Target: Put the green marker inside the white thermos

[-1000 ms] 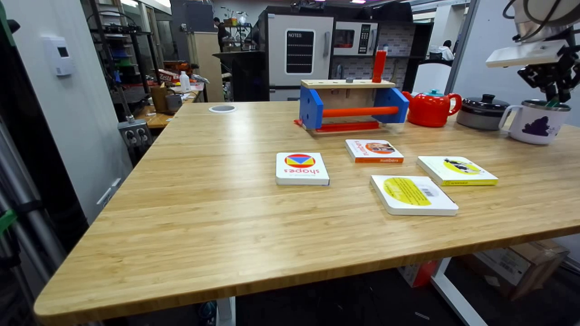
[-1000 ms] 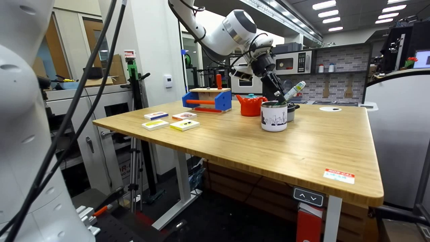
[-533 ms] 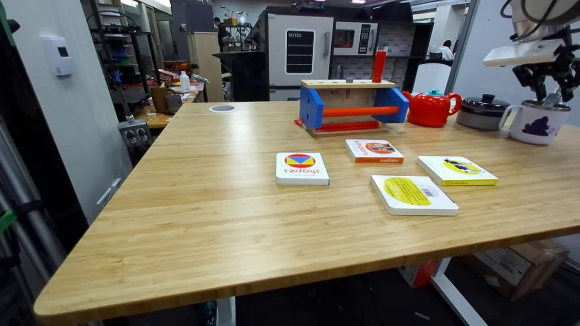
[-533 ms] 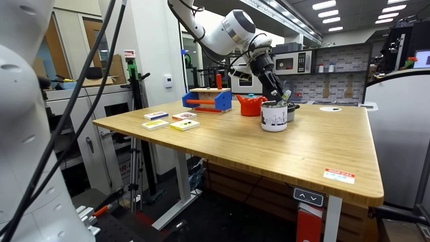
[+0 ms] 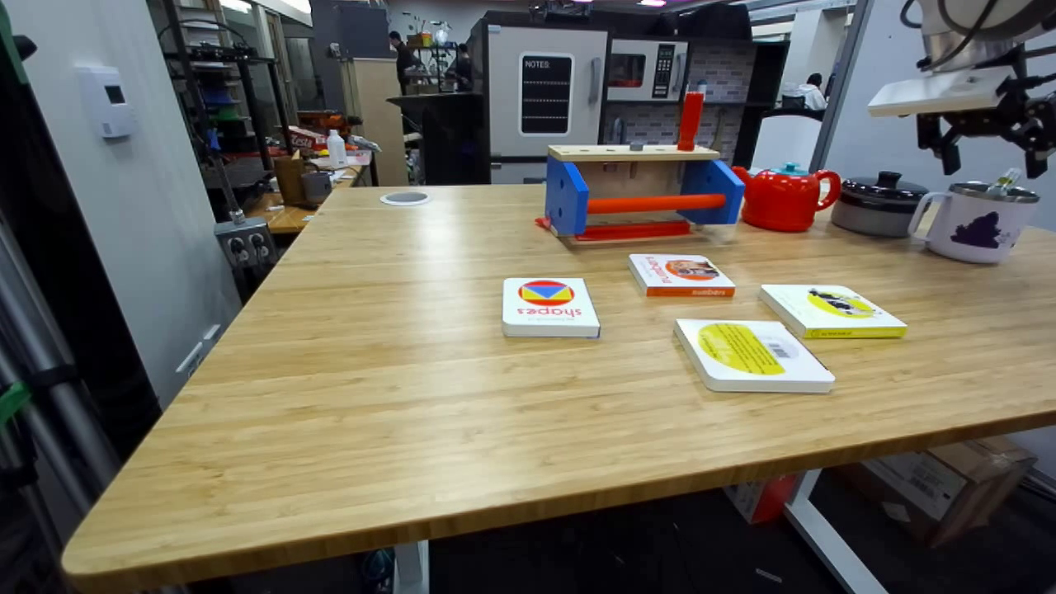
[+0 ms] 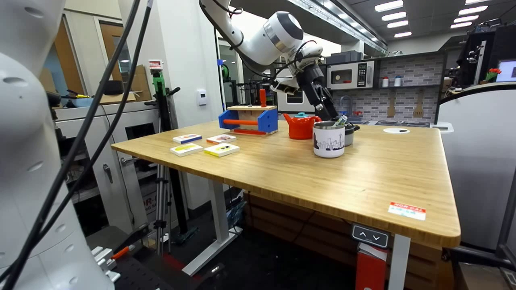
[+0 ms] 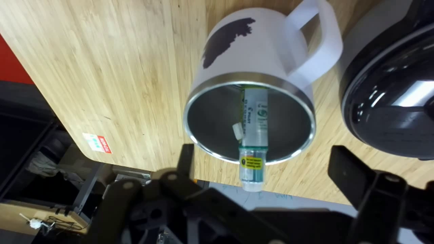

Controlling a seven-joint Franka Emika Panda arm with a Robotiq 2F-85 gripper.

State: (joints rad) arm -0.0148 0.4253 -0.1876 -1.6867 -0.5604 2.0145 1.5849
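The white thermos (image 7: pixel 261 51), a mug with a steel rim and side handle, stands upright on the table. The green marker (image 7: pixel 254 132), with a pale label and clear green-tinted end, leans inside it; that end pokes out over the rim. Both exterior views show the tip of the marker (image 5: pixel 1004 181) above the thermos (image 6: pixel 329 143). My gripper (image 7: pixel 261 151) is wide open, one finger to each side of the marker and apart from it. In an exterior view the gripper (image 5: pixel 994 167) hangs just above the mug. The marker's lower end is hidden in the mug.
A dark-lidded pot (image 7: pixel 393 98) stands close beside the mug's handle. The red kettle (image 5: pixel 788 198) and a blue-sided toy workbench (image 5: pixel 643 194) are farther along. Several small board books, among them a shapes book (image 5: pixel 550 307), lie flat on the table (image 5: pixel 371 412).
My gripper has gone from shut on the marker to wide open and risen slightly away from the mug. The marker has dropped deeper into the thermos and now leans on its rim.
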